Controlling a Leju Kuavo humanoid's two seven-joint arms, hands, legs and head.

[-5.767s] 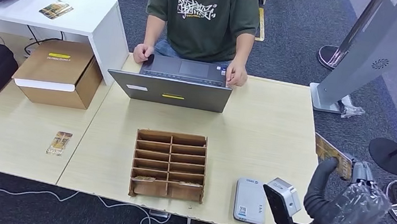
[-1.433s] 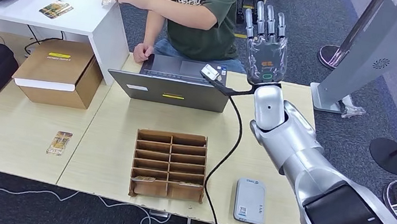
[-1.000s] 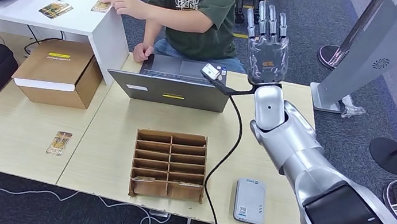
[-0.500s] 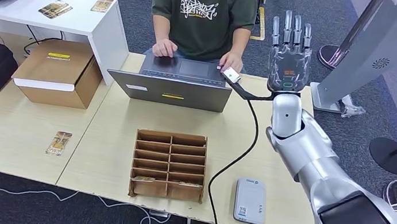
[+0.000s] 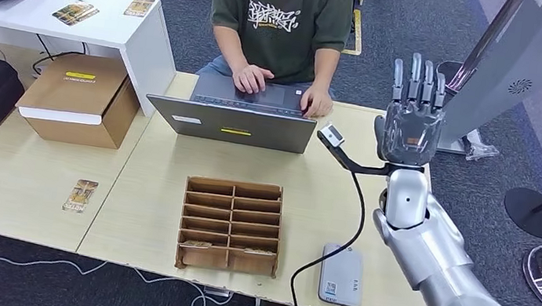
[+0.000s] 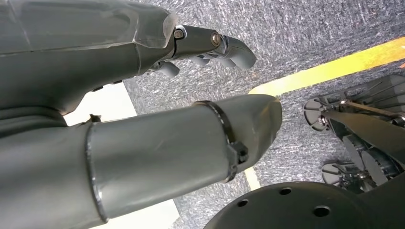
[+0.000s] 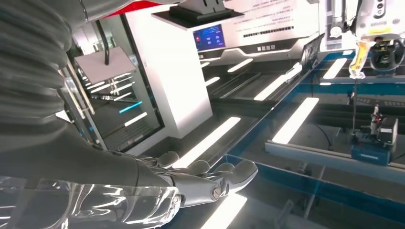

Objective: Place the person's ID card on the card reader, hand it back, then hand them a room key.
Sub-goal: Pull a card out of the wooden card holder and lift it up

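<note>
The silver right hand [image 5: 412, 112] is raised, fingers straight and empty; the ID step looks finished. Next it likely needs a room key from the brown cardboard slotted tray [image 5: 231, 225], below-left.

The robot's silver right arm reaches up and forward, its dark grey many-fingered right hand [image 5: 412, 116] raised upright with fingers straight, apart and empty. The grey left hand [image 6: 143, 95] hangs low, its fingers loosely extended, holding nothing.
</note>
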